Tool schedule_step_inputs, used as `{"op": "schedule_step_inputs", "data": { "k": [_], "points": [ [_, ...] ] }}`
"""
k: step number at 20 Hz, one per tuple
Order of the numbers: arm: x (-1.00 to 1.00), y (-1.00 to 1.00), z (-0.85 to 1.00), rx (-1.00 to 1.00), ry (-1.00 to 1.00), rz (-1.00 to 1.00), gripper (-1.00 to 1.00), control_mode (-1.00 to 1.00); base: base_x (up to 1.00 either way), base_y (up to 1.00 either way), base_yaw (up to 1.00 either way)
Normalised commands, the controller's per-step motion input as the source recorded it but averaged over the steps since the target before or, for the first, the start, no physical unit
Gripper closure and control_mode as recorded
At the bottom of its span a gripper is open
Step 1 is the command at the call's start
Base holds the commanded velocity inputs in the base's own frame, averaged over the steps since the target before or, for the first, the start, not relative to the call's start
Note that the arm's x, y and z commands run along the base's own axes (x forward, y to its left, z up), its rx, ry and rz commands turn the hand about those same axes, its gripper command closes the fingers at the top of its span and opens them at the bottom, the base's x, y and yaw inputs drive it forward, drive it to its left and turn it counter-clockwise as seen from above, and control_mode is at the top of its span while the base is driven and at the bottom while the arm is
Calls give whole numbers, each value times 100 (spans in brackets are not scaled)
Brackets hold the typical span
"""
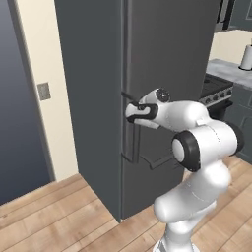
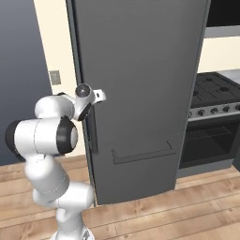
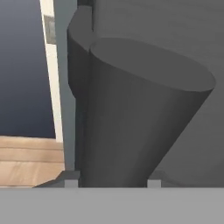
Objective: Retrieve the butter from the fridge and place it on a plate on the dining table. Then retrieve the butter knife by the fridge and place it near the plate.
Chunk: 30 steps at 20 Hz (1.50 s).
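Note:
The tall dark grey fridge (image 1: 167, 59) (image 2: 140, 70) stands with its door closed. Its long vertical bar handle (image 2: 92, 136) (image 3: 131, 113) runs down the door's left edge. My gripper (image 1: 130, 97) (image 2: 100, 96) (image 3: 112, 180) reaches level to that handle at mid height. In the hand view the bar stands between my two fingertips (image 3: 72, 179), which press against its sides. The butter, the plate, the dining table and the butter knife are out of view.
A dark oven with a cooktop (image 2: 211, 122) (image 1: 216, 91) stands right of the fridge. A white paper roll (image 1: 246, 58) sits on the counter beyond it. Left of the fridge are a cream wall with a switch plate (image 1: 44, 91) and a dark doorway. The floor is wood.

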Motion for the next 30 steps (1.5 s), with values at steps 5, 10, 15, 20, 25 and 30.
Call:
{"op": "schedule_step_inputs", "data": {
  "k": [5,10,15,20,25,30],
  "points": [
    [-100,-81,10,3,0,0,100,-100,0,0,0],
    [-100,-100,21,6,6,0,100,-100,0,0,0],
    [-98,-100,15,8,10,0,100,-100,0,0,0],
    [-75,-100,15,8,15,0,100,-100,0,0,0],
    [-54,-51,0,0,4,-5,100,-100,0,0,0],
    [-31,-7,0,0,0,-4,-100,-100,0,0,0]
  ]
}}
